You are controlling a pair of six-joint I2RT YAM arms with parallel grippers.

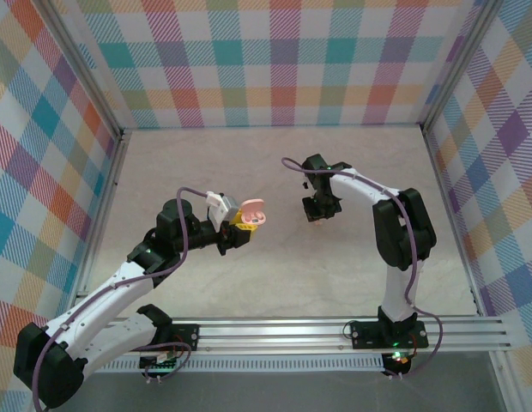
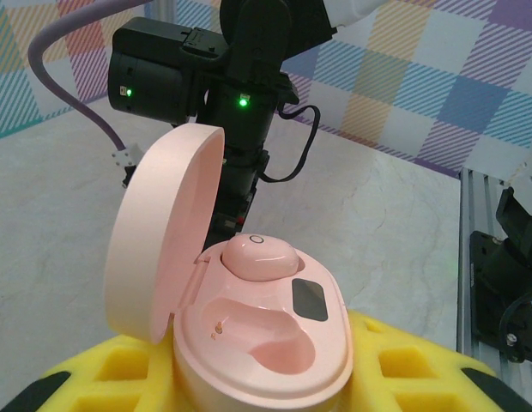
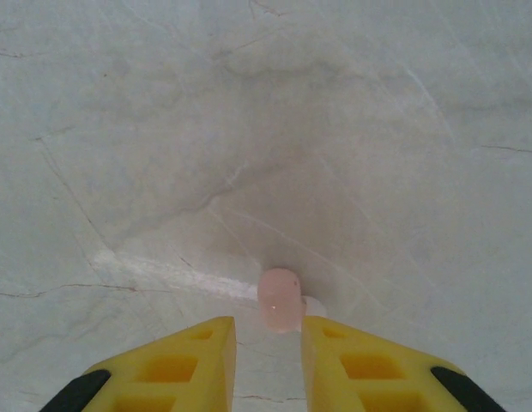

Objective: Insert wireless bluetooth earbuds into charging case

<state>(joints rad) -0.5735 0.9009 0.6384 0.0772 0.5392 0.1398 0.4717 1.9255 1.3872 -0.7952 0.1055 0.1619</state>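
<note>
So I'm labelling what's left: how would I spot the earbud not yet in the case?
Find the right gripper, mid-table. At its yellow fingertips is a tiny salmon-pink earbud. Unlike its twin, seated in the open pink case in the left gripper, it is outside the case.

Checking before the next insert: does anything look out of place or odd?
Nothing damaged or spilled. The pink case in the left claw is open with one earbud seated, one slot empty. The other pink earbud sits barely between the right claw's tips.
</note>
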